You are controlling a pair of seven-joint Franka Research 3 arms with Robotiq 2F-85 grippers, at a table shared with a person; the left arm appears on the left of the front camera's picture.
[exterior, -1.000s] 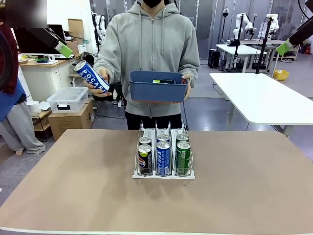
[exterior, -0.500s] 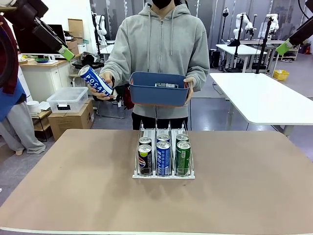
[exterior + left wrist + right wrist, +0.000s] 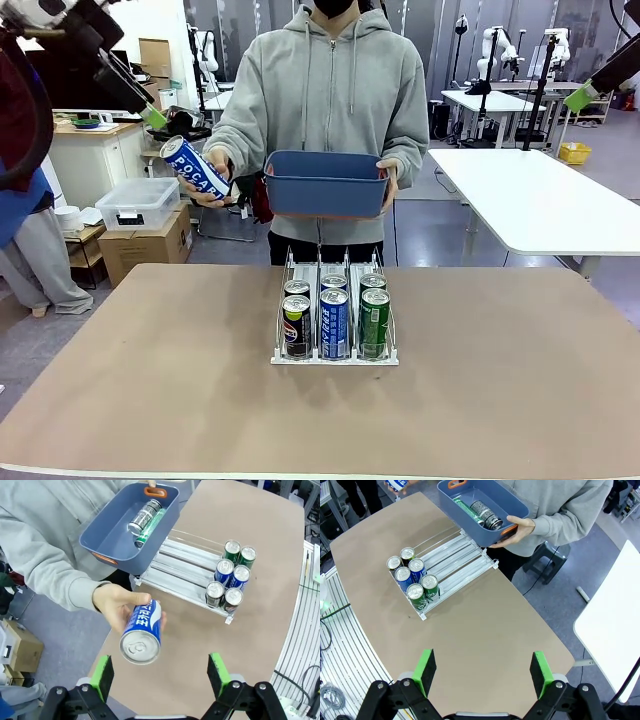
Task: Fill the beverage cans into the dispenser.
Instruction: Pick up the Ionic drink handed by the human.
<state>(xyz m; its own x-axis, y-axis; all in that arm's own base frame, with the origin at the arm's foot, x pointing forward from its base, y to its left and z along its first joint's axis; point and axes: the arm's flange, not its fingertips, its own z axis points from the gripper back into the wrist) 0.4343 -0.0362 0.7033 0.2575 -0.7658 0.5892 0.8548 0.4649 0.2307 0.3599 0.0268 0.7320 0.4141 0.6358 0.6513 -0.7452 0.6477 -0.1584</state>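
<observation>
Table [image 3: 150, 400], near edge bare. At mid-table stood the dispenser [image 3: 336, 360], its low lip facing the robot. Each of its three lanes held two cans at the front: black cans [image 3: 296, 325] in one outer lane, blue cans [image 3: 334, 322] in the middle, green cans [image 3: 374, 322] in the other outer lane. The rear of every lane was free.

The right gripper [image 3: 482, 672] hung high over the table with its jaws wide apart and nothing between them.

Beyond the far edge, a person held out a blue Pocari can [image 3: 142, 637], tilted, with its silver top towards the left gripper [image 3: 160, 680]. That gripper was spread fully, empty and near the can but not touching it. The person's hand [image 3: 115, 605] wrapped the can's far half. Their other hand held a blue bin [image 3: 325, 185] containing a green can [image 3: 150, 527] and a black-and-silver can [image 3: 147, 512].

Judged step: handover of the Pocari can to the left gripper.

- Come in along the can's axis and centre the pads on its round sides.
- Close on the near half, clear of the person's fingers.
- A thin wall dents easily, so squeeze no harder than needed.
- Pull away only once the person lets go.
- Stand the can upright, then set it into the rear of the middle lane behind the other blue cans, clear of the lane dividers.
</observation>
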